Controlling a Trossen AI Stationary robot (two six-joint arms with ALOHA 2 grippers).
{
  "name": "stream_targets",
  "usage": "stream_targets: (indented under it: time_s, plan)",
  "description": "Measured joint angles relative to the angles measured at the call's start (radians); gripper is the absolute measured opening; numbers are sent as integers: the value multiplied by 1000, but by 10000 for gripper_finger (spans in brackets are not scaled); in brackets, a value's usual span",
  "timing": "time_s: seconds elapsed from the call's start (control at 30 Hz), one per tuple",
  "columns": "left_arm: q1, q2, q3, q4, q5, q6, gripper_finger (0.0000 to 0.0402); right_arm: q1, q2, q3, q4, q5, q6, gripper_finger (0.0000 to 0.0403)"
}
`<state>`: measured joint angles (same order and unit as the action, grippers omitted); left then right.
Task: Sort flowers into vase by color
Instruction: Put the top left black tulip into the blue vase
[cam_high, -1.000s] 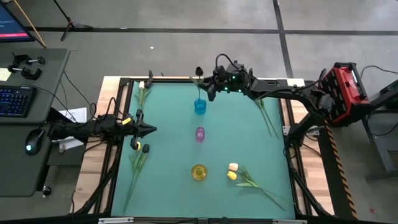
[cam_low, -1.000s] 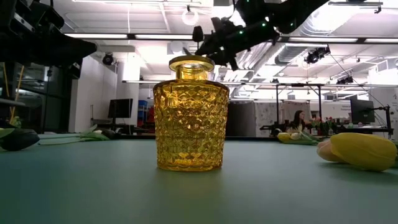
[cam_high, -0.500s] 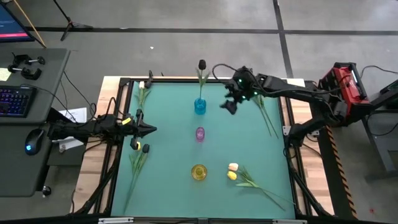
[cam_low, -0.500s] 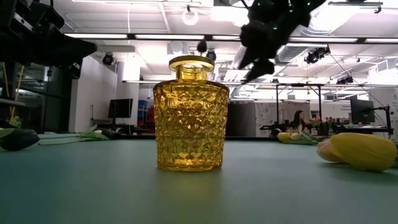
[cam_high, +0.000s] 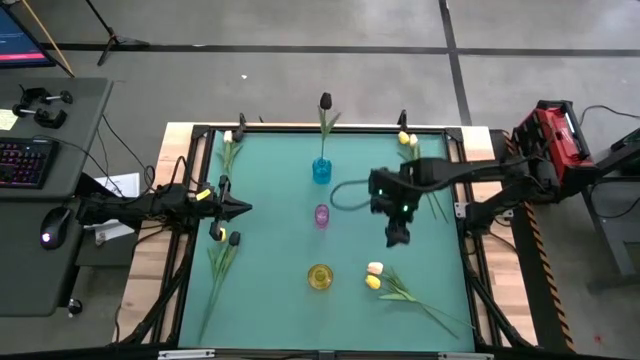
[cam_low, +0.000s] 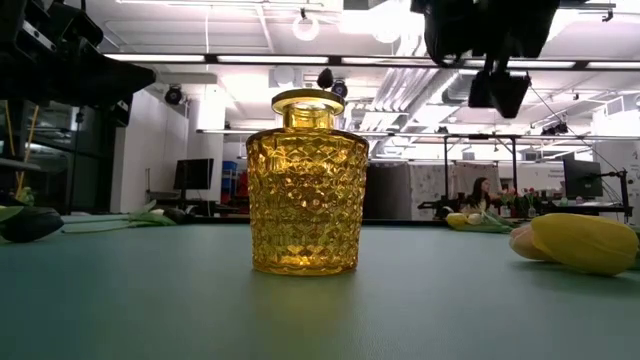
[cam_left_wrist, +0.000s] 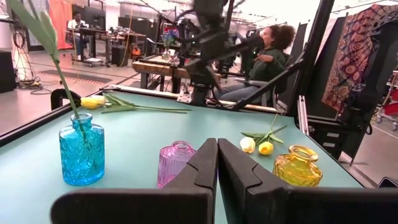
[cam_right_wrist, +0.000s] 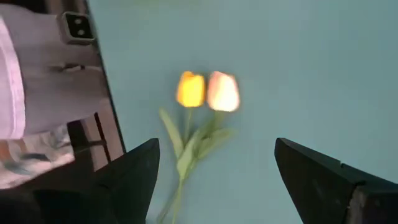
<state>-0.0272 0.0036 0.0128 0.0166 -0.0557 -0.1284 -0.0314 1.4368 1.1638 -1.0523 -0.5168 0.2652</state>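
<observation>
Above paired tulips (cam_high: 373, 275), right gripper (cam_high: 397, 238), seemingly open-jawed

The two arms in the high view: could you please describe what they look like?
Both are dark, slim, jointed arms. The right arm carries green indicator lights and a looping black cable near its end effector. The left arm has a yellow marking near its dark, pointed end effector.

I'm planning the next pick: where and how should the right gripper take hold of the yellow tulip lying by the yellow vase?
Grip the yellow tulip on its thin stem just behind the bud, coming straight down. It lies flat, bud beside the peach tulip, so the heads are crowded, while the stems fan out toward the table's right corner. The right gripper hangs open above them; set its fingers across the stem.
</observation>
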Motion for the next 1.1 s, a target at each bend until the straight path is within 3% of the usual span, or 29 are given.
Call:
stream_targets:
  time_s: [0.17,0.43,0.5,0.6,0.7,0.8,0.87,0.93,1.1]
  plan:
    - [0,0,0,0,0,0,0,77,0,0,17,115,41,295]
    - [0,0,0,6,0,0,0,82,-10,0,-121,217,-3,277]
    - [1,1,0,66,-6,-29,0,78,-10,0,-122,229,-4,272]
    - [-3,4,0,278,-6,-211,0,75,-10,0,-108,229,-4,266]
    - [-3,4,0,513,-133,-332,0,75,-10,0,-92,228,-4,262]
    - [3,27,16,666,-387,-419,0,75,-10,0,-71,229,-1,261]
    - [13,78,63,615,-452,-469,0,69,-10,0,-53,228,2,261]
    - [30,169,147,493,-450,-531,5,58,-10,0,-30,230,23,261]
    - [130,505,468,-23,-406,-614,47,10,-10,0,23,233,51,261]
